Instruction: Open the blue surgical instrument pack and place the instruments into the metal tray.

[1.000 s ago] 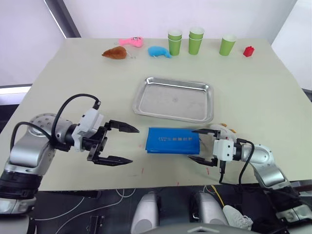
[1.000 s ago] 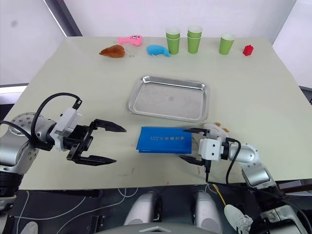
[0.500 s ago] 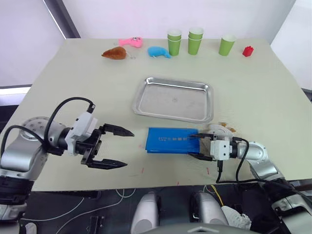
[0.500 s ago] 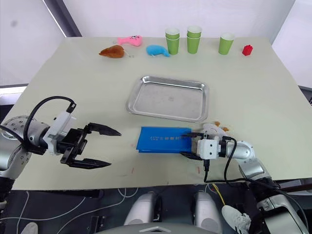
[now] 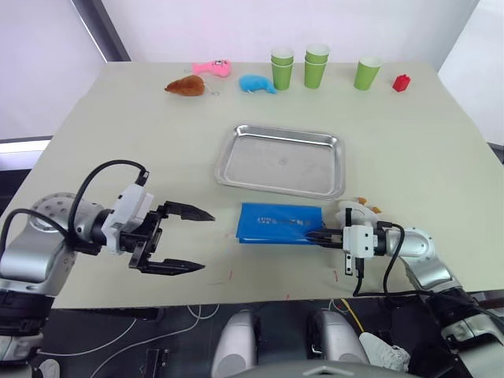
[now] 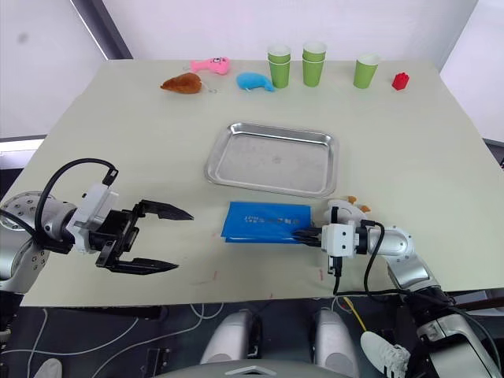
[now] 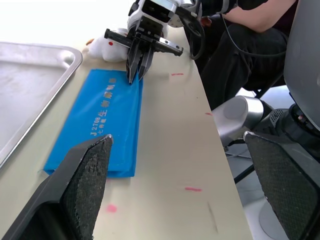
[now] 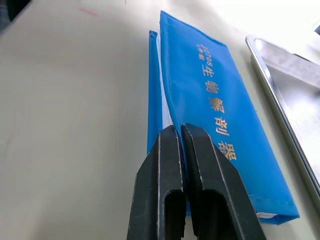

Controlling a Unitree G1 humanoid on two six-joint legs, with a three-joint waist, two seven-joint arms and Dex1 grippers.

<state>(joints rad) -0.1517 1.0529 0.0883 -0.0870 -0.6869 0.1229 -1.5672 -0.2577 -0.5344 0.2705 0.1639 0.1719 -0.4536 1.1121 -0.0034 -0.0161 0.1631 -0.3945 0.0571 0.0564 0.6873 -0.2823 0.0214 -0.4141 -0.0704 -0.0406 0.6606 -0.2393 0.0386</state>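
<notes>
Blue surgical instrument pack (image 5: 278,224) flat, long axis left-right, right gripper (image 5: 318,234) jaws pinching its right edge.

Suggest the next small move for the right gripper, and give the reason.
Probably lift the pinched flap up and fold it over toward the tray. The right gripper is shut on the top flap at the blue surgical instrument pack's right edge; the pack lies closed, and the metal tray is empty.
</notes>
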